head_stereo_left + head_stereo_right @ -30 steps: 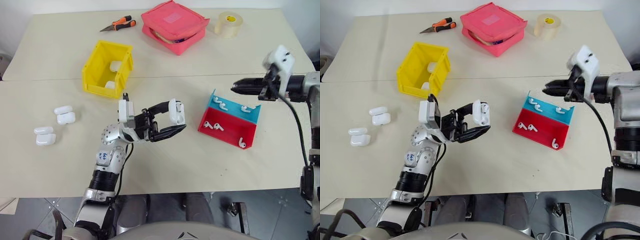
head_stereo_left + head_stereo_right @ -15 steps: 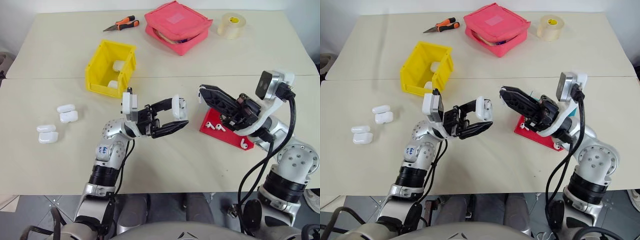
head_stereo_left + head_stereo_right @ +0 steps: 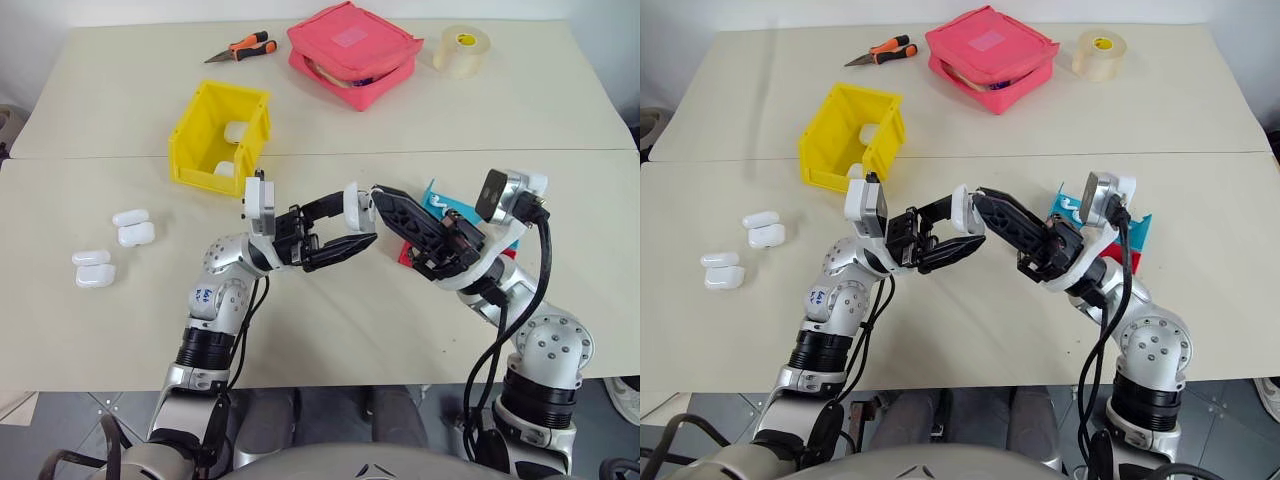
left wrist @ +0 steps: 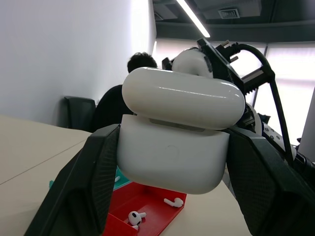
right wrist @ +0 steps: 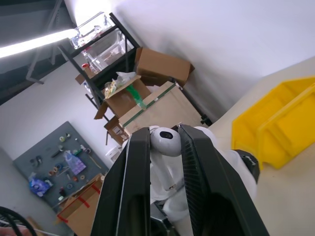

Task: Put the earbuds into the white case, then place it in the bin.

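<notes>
White case, lid ajar, clamped in our left tool; right tool, pinching an earbud, sits just beside its opening.

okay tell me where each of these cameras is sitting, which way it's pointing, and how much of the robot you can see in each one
Head pair: looks down over the table; both arms show, the left gripper holding the white case.
Left wrist: looks along its fingers at the case and the red tray.
Right wrist: looks along its fingers, shut on an earbud; the bin is beyond.
Shared: case.
</notes>
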Controlling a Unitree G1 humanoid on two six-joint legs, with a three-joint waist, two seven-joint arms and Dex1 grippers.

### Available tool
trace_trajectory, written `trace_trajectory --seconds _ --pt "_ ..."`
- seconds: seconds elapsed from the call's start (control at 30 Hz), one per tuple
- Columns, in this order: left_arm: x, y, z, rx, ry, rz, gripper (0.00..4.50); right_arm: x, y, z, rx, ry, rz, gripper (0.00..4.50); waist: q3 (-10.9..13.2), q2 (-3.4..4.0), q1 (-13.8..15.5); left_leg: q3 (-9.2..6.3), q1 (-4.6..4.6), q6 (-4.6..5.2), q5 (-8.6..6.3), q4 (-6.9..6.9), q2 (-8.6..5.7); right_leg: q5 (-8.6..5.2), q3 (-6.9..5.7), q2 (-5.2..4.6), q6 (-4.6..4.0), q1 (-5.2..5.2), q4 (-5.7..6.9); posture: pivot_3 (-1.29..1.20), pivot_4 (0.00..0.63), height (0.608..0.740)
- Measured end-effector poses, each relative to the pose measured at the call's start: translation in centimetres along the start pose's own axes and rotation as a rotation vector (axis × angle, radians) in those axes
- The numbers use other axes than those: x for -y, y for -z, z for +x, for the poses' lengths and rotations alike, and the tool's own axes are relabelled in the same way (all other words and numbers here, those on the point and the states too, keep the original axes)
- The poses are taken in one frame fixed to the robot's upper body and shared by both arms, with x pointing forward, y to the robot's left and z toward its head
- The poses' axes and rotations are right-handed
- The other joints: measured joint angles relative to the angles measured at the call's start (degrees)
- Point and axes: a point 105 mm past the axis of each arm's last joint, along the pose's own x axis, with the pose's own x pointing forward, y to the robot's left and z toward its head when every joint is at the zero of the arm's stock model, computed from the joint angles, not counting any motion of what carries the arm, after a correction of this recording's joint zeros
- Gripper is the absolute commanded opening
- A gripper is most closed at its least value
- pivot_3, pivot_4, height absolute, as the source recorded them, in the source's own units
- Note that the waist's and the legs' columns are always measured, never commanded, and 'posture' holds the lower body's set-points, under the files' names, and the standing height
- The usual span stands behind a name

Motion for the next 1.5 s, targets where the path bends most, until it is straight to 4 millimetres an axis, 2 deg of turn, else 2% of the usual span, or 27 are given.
trace_trajectory --seconds 0.6,0.83,1.03,1.17,1.23,1.33,1.43,1.5 --pt "-0.1 -0.3 0.0 0.004 -0.012 -0.003 2.90 0.3 1.6 -0.1 -0.006 0.008 -0.051 0.74 0.0 0.00 -0.6 0.00 0.01 0.00 0.00 -0.03 0.02 -0.01 0.00 0.01 -0.02 0.00 -0.01 0.00 0.150 0.740" --pt "-0.2 0.4 -0.3 -0.008 -0.027 -0.025 2.90 0.5 2.1 -0.2 -0.097 0.017 -0.201 0.74 0.0 0.00 -0.6 0.00 0.01 0.01 0.00 -0.03 0.00 -0.01 0.00 0.01 -0.02 0.00 -0.02 0.00 0.150 0.740" --pt "-0.7 0.3 -0.8 -0.001 -0.061 -0.026 2.90 0.7 2.4 -0.7 -0.169 0.023 -0.269 2.47 0.0 0.00 -0.6 0.01 0.01 0.01 0.00 -0.04 0.01 -0.01 0.00 0.01 -0.02 0.01 -0.03 0.00 0.150 0.740" --pt "-0.6 0.1 -0.7 0.010 -0.052 -0.026 2.90 0.7 2.0 -0.8 -0.186 0.014 -0.291 3.88 0.0 -0.01 -0.4 -0.01 0.01 0.01 0.00 -0.03 0.01 -0.01 -0.01 0.01 -0.02 0.03 -0.04 0.00 0.150 0.740" --pt "-0.2 -0.1 -0.4 0.013 -0.028 -0.019 2.90 0.7 1.9 -1.2 -0.204 0.020 -0.273 3.88 0.0 -0.01 -0.3 -0.01 0.01 0.02 -0.01 -0.03 0.00 -0.01 -0.01 -0.01 -0.02 0.03 -0.06 0.00 0.150 0.740" --pt "-0.1 -0.3 -0.6 -0.006 -0.020 -0.002 2.90 1.0 0.2 -2.3 -0.215 0.058 -0.303 3.88 0.0 -0.01 -0.2 0.00 0.01 0.02 -0.01 -0.04 0.01 -0.01 0.00 0.00 -0.02 0.03 -0.07 0.00 0.150 0.740" --pt "-0.5 -0.1 -1.7 -0.072 -0.044 0.025 2.90 1.6 -1.0 -3.7 -0.262 0.109 -0.352 3.28 0.0 -0.01 -0.2 0.02 0.01 0.02 -0.01 -0.04 0.03 -0.01 -0.01 0.02 -0.02 0.03 -0.07 0.00 0.150 0.740" --pt "-0.9 0.2 -2.5 -0.161 -0.069 0.083 2.90 1.9 -1.3 -4.3 -0.316 0.131 -0.382 2.61 0.0 -0.02 -0.1 0.05 0.02 0.02 -0.01 -0.04 0.03 -0.01 0.00 0.02 -0.02 0.03 -0.06 0.00 0.150 0.740"
